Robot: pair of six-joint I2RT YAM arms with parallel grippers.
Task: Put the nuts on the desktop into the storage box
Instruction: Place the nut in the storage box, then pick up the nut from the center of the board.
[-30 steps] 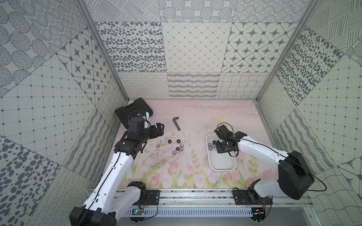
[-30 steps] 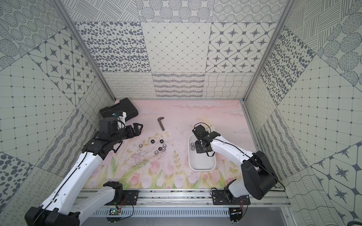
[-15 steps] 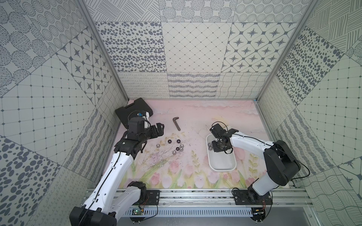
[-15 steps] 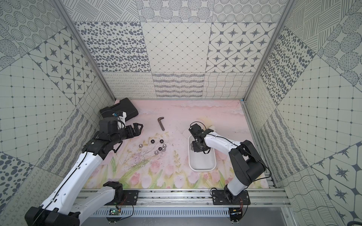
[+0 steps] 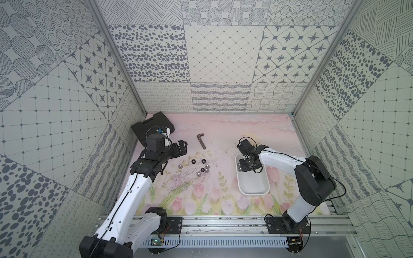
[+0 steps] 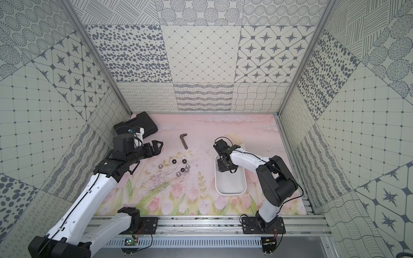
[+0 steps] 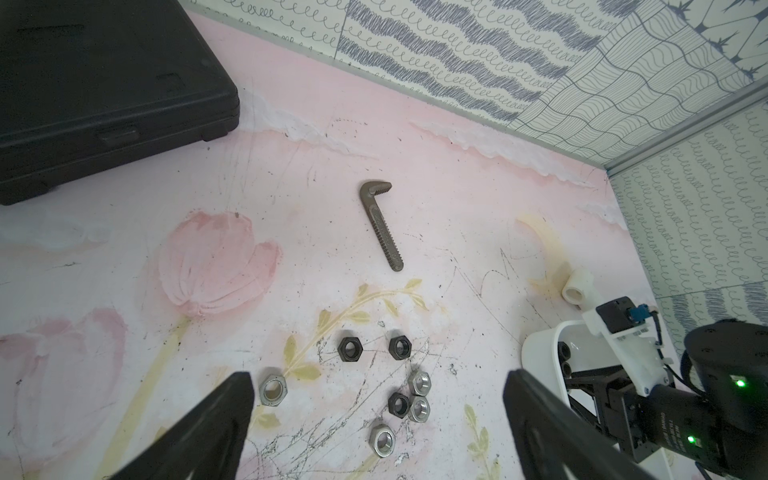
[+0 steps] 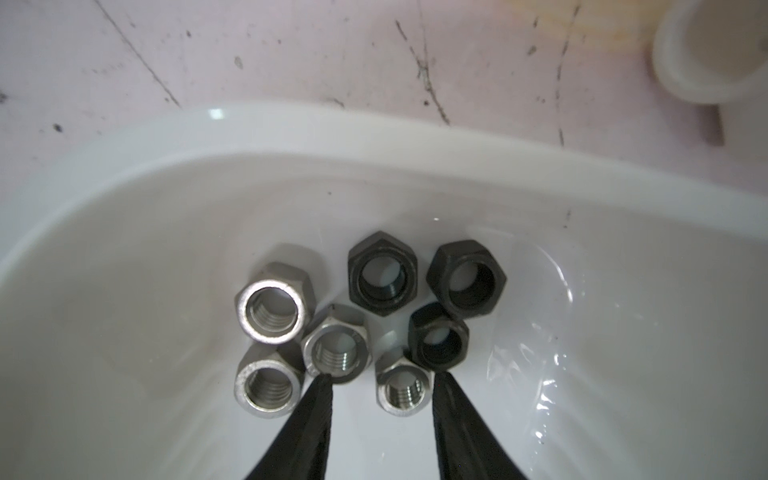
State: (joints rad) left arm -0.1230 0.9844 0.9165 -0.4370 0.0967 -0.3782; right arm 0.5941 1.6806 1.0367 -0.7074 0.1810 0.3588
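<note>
Several black and silver nuts (image 5: 202, 167) (image 6: 182, 166) (image 7: 399, 390) lie in a loose cluster on the scuffed pink tulip desktop (image 5: 223, 138). My left gripper (image 5: 182, 145) (image 6: 157, 145) (image 7: 377, 376) hangs open above their left side, its jaws wide and empty. The white storage box (image 5: 253, 192) (image 6: 231, 189) (image 8: 374, 133) sits to the right. My right gripper (image 5: 243, 164) (image 6: 221, 166) (image 8: 383, 376) is down in its far end, open. A silver nut (image 8: 402, 395) lies on the box floor between its fingers, among several other nuts (image 8: 382, 274).
A black tool case (image 5: 152, 127) (image 7: 104, 91) lies at the far left corner behind my left wrist. A dark pipe-wrench hook jaw (image 5: 201, 141) (image 7: 382, 224) lies beyond the nuts. A white pipe elbow (image 7: 577, 286) (image 8: 706, 54) stands just past the box's far end.
My right gripper has shifted toward the box's far left corner and its jaws have parted from shut, leaving a silver nut on the box floor. The left arm has not moved.
</note>
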